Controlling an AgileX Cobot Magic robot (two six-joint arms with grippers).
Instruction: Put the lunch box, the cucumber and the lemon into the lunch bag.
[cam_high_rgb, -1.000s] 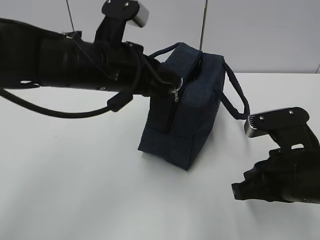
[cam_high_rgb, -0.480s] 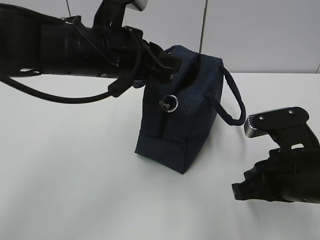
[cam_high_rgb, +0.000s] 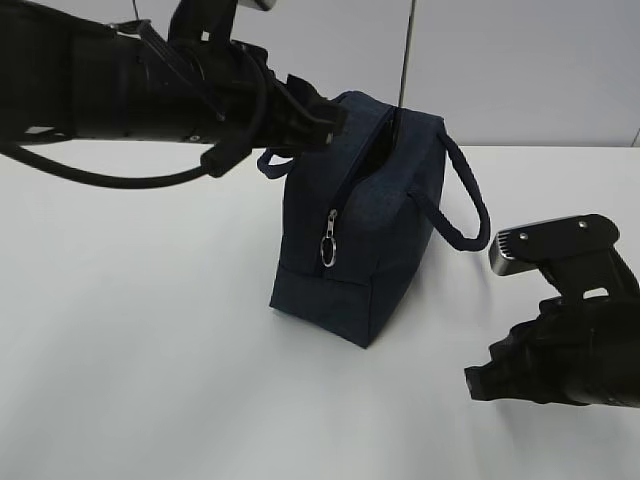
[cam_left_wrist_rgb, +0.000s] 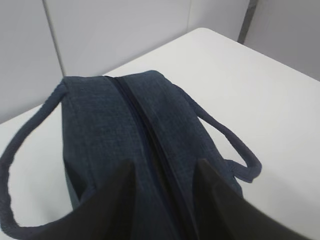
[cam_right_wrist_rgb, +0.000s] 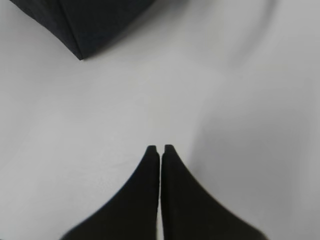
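Observation:
The dark navy lunch bag (cam_high_rgb: 370, 230) stands upright at the middle of the white table (cam_high_rgb: 150, 350). Its metal ring pull (cam_high_rgb: 328, 245) hangs loose on the near end face. The zipper line runs up that end and over the top, and looks slightly parted near the top. My left gripper (cam_high_rgb: 335, 115) is open and empty, just above the bag's near top end. In the left wrist view the bag's top (cam_left_wrist_rgb: 125, 120) lies below the open gripper (cam_left_wrist_rgb: 166, 166). My right gripper (cam_high_rgb: 475, 385) is shut and empty over bare table (cam_right_wrist_rgb: 161, 148). The lunch box, cucumber and lemon are out of view.
The bag's two loop handles droop, one to the right (cam_high_rgb: 465, 200) and one to the left (cam_high_rgb: 272, 165) under my left arm. A bottom corner of the bag (cam_right_wrist_rgb: 75, 25) shows in the right wrist view. A grey wall stands behind the table.
My left gripper has let go of the ring pull and moved up and left. The pull swung and now hangs straight down. The bag settled upright. The right arm has not moved.

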